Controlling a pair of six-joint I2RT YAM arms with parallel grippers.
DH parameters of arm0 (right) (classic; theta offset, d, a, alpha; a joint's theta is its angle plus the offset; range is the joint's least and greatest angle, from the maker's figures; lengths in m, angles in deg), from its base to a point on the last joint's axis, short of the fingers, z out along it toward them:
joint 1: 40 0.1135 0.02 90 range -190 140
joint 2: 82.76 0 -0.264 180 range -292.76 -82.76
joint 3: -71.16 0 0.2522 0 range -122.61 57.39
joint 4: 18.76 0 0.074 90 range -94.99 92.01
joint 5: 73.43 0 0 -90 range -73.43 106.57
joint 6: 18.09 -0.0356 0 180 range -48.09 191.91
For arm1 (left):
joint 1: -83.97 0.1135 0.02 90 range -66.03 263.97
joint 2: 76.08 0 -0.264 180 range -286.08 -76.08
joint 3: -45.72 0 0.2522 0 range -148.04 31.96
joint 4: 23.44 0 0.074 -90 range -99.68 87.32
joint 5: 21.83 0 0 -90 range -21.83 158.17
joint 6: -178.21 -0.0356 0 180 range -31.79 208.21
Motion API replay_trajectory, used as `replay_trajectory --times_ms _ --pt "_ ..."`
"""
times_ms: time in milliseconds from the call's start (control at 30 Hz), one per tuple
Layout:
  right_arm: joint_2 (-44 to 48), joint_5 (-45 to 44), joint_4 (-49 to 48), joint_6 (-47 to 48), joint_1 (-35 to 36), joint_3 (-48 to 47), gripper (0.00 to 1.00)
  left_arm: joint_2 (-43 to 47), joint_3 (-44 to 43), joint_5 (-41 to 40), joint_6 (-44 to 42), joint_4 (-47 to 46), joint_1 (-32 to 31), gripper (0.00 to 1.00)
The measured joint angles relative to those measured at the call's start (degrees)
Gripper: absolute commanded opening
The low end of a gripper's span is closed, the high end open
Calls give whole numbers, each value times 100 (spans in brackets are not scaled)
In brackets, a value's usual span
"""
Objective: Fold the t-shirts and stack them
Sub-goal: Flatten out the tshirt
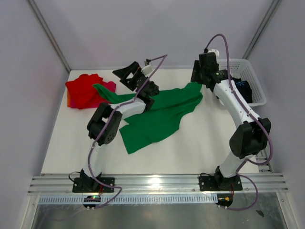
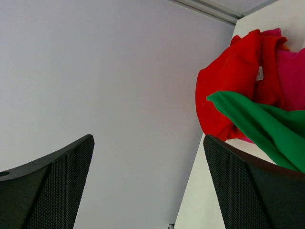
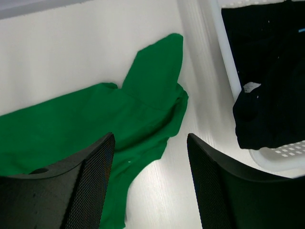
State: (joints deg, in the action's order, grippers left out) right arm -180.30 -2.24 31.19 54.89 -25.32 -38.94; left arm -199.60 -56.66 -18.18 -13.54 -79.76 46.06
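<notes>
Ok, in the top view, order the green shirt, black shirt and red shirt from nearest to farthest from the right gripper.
1. Green shirt: in the middle, its sleeve right by the right gripper.
2. Black shirt: in the basket, to the right.
3. Red shirt: heaped at the far left.

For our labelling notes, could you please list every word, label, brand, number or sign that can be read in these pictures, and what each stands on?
No text can be read in any view.
On the black t-shirt in the white basket, the blue print: too small to read.
On the same shirt, the white tag: no legible writing.
The green t-shirt and red t-shirt: no print visible.
</notes>
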Motion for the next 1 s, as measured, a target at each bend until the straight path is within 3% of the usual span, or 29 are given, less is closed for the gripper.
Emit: replay_trajectory --times_ms 133,267,467,667,767,867,967,1000 --pt "264 166 -85 26 35 533 67 7 -15 -2 -87 0 0 99" --pt "1012 1097 -369 -66 358 1351 66 17 -332 -22 -192 2 0 99" --pt "1700 2284 -1086 -404 1757 2468 67 162 -1661 -20 -422 2 -42 99" --pt "1145 2719 -1784 -1075 2455 3373 66 402 -3410 -7 -293 7 -240 99" --pt "643 2754 -1908 -1303 2656 3410 67 603 -4336 11 302 39 -326 99" --pt "354 2789 -1945 -1403 2865 3401 66 1268 -4325 142 1357 382 -400 99" --pt "278 2800 -1926 -1438 2981 3276 67 2179 -3823 671 2994 1593 -531 99" --pt "278 2798 -1923 -1438 2988 3195 66 2601 -3639 1051 3941 2520 -579 99"
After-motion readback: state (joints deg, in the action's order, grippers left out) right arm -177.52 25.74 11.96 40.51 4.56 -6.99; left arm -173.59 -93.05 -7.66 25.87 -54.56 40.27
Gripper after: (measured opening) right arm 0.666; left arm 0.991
